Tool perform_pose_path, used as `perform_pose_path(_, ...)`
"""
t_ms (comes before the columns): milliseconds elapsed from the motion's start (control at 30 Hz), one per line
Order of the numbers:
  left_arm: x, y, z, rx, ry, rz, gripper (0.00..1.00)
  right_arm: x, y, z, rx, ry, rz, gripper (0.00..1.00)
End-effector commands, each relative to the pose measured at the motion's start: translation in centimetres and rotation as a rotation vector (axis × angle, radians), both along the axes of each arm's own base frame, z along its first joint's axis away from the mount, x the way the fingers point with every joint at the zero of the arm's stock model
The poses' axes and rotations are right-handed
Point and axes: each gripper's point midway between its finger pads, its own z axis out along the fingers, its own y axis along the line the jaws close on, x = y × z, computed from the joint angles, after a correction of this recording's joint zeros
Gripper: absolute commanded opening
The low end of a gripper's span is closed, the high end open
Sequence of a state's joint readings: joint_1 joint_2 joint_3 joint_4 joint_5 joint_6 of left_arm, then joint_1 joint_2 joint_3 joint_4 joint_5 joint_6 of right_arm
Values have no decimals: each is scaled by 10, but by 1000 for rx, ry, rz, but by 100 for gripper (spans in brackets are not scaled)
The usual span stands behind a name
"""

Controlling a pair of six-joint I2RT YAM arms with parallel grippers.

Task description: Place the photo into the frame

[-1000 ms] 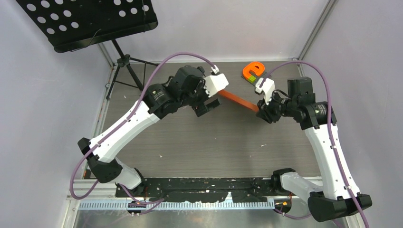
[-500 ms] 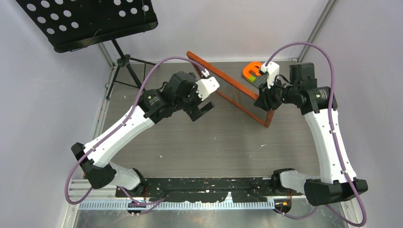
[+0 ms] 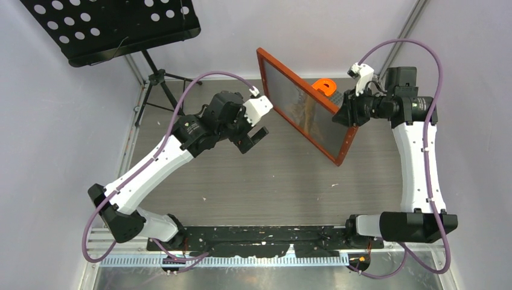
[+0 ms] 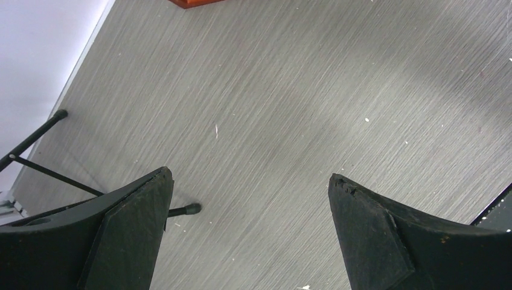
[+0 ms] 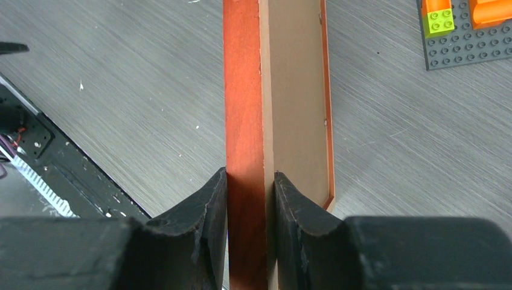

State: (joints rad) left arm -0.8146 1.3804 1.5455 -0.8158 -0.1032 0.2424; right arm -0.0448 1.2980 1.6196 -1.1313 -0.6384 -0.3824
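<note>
Swinging up from the flat, edge-on line it showed a second ago, the frame [image 3: 305, 112] now stands steeply tilted over the far middle of the surface [image 3: 272, 181], with its glazed face turned left and toward the near side. Its far corner is high near the back wall. I cannot tell whether its near corner touches the surface.

That matters for the task, I think. The brown backing board [image 5: 296, 103] sits in the frame's back, facing right, so that side is now reachable. I cannot make out the photo in any view.

The right end effector [image 3: 339, 116] grips the frame's right border, its fingers [image 5: 208, 205] pinched on the orange wood. The left end effector [image 3: 256, 138] has pulled back slightly to the left. Its jaws gape wide and empty, and it is near the frame but apart from it.

There is plenty of room near and left, where bare surface lies under the left end effector. Far and right are tighter. The music stand [image 3: 108, 27] overhangs the far left corner, and the orange brick toy [image 3: 324, 84] sits just behind the frame, close to where the raised edge could swing.
</note>
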Motion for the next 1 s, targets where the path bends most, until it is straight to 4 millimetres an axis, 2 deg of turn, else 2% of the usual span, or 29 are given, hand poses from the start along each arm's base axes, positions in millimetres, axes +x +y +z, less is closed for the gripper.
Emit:
perform_pose_path(0,1,-3,17,-75,-32,-1,100,3,-7,9,64,45,-32,6)
perform_pose_path(167,1,-4,15,-77,-27,2,100,18,-20,4,88,93,-65,6)
perform_pose_path(333,2,-6,14,-80,-19,0,100,30,-34,11,105,113,-94,6)
perform_pose_path(467,2,-7,11,-78,-11,-2,99,40,-40,9,109,139,-101,6)
perform_pose_path(733,3,-9,5,-74,5,-3,100,48,-48,1,119,174,-113,6)
perform_pose_path(967,4,-9,2,-77,15,-3,100,56,-63,-3,160,215,-136,6)
